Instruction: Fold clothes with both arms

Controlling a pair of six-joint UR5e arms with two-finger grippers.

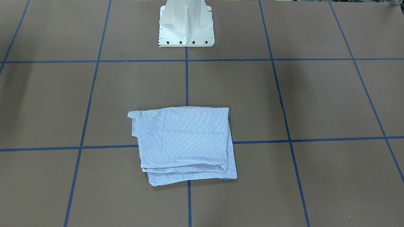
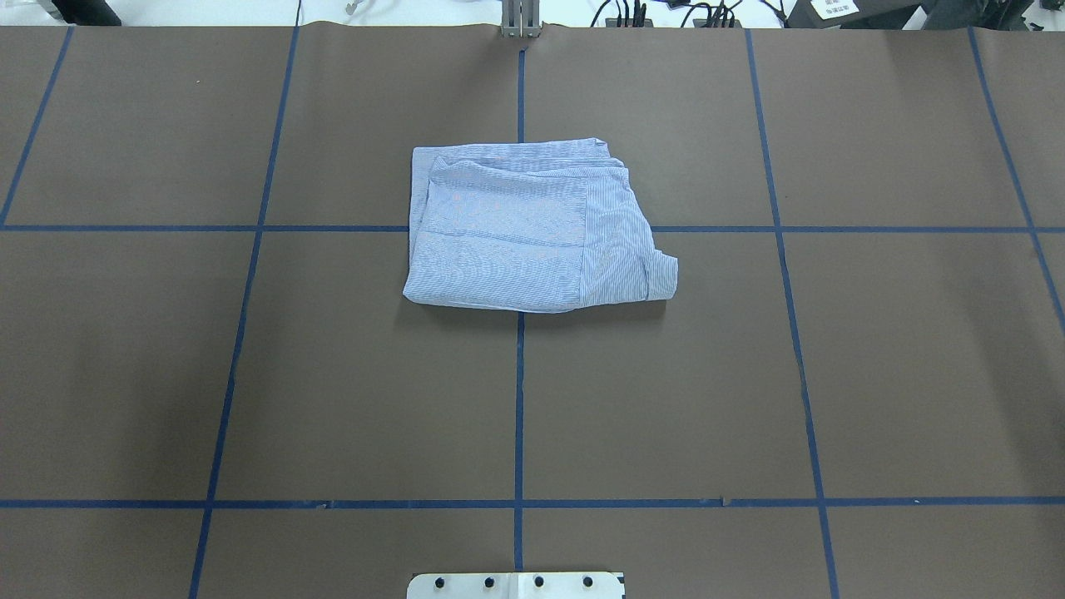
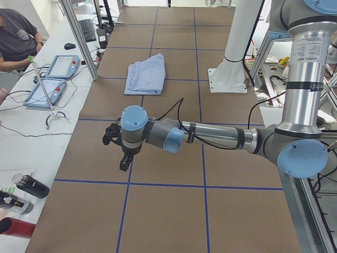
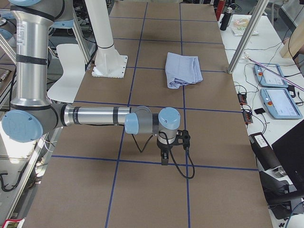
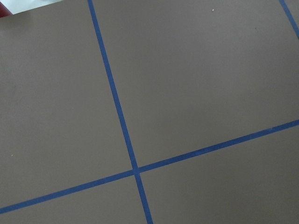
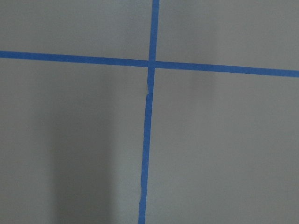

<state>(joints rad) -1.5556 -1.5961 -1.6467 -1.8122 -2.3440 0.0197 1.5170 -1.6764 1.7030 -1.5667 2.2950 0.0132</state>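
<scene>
The light blue striped shirt [image 1: 189, 142] lies folded into a compact rectangle on the brown table, near its middle. It also shows in the overhead view [image 2: 524, 233] and both side views [image 3: 146, 75] [image 4: 183, 69]. A collar or cuff corner sticks out at one side [image 2: 661, 279]. My left gripper [image 3: 125, 161] hangs over bare table far from the shirt, seen only in the left side view; I cannot tell if it is open. My right gripper [image 4: 164, 156] hangs likewise at the other end, seen only in the right side view; I cannot tell its state. Both wrist views show taped table, the left one also a corner of the white bench and something red.
The white pedestal base [image 1: 186, 28] stands behind the shirt. Blue tape lines [image 2: 519, 399] divide the table into squares. Teach pendants [image 3: 52, 79] [image 4: 275, 95], bottles [image 3: 29, 184] and a seated operator [image 3: 16, 37] are on the side bench beyond the table edge.
</scene>
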